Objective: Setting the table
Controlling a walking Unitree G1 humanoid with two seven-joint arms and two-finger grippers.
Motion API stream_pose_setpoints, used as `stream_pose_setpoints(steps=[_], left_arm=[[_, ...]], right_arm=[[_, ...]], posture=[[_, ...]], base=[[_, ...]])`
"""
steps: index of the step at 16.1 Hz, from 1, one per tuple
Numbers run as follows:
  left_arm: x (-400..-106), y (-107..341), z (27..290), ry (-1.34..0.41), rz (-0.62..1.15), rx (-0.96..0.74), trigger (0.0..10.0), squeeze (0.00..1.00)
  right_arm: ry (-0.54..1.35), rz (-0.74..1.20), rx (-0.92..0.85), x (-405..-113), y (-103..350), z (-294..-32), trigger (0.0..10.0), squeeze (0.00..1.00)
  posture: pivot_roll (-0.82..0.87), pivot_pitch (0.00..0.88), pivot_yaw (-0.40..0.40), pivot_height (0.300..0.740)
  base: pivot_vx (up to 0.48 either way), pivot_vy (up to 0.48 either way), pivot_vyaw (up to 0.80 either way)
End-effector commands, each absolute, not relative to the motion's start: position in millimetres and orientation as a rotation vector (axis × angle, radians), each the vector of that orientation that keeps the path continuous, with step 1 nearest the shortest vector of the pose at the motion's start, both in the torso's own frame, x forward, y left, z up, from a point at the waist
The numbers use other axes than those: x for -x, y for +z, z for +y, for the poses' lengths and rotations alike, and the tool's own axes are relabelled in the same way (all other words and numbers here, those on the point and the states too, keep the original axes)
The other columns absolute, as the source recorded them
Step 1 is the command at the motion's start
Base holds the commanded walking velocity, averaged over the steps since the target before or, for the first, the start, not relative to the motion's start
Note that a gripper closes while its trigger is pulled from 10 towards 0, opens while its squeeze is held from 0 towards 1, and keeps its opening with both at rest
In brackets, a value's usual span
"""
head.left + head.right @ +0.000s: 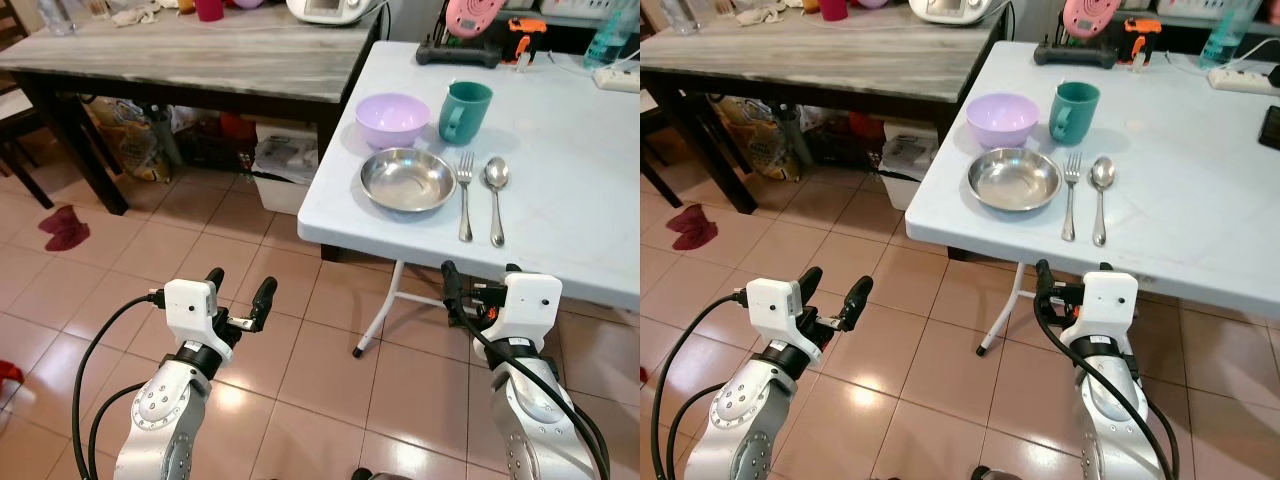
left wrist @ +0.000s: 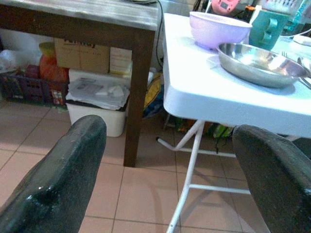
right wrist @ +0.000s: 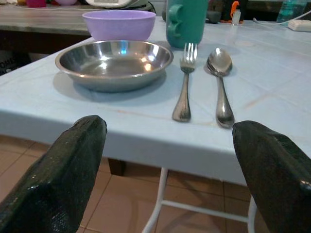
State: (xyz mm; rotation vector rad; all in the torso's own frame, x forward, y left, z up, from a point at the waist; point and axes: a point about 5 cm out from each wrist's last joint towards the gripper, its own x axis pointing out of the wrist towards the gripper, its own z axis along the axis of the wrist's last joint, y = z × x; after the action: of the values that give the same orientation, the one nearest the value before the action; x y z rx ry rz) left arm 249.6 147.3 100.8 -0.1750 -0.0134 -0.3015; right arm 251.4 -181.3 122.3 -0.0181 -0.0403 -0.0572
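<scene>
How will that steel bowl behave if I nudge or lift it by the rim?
The steel bowl looks thin, shiny metal, so probably light and stiff. Its polished surface may slide easily on the smooth white table and slip between fingers. Being shallow and wide, it seems unlikely to tip, but a push could knock the fork lying close beside it.

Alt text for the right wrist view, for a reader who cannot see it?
A shallow steel dish, steel fork and steel spoon lie side by side on a pale blue table, seen between the open right gripper fingers. Behind stand a lilac bowl and teal mug.

silver arms | white wrist housings | black cables | 2 black-fingered tools: left tool (image 1: 240,298), right tool (image 1: 480,285)
</scene>
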Motion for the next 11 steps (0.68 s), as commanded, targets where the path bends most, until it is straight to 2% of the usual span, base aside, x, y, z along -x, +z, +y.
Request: stream_pose_setpoints(steps=[1,6,11], left_arm=[[-248.5,102.8,147.6,-0.308,-0.018,0.175,10.0,0.00],[-248.4,102.2,146.8,-0.319,-0.015,0.178,10.0,0.00],[-248.3,105.0,148.3,-0.329,-0.022,0.173,10.0,0.00]], right_arm=[[-0.051,-0.060,0.022,-251.7,127.8,-179.5,10.0,0.00],[-0.048,-0.063,0.022,-252.5,128.3,-178.7,10.0,0.00],[-0.045,-0.086,0.034,-252.5,133.0,-175.6,10.0,0.00]], posture=[[-0.14,0.122,0.046,0.740],[-0.13,0.122,0.046,0.740],[-0.13,0.126,0.050,0.740]], base=[[0.307,0.000,0.00],[0.307,0.000,-0.45],[0.307,0.000,0.00]])
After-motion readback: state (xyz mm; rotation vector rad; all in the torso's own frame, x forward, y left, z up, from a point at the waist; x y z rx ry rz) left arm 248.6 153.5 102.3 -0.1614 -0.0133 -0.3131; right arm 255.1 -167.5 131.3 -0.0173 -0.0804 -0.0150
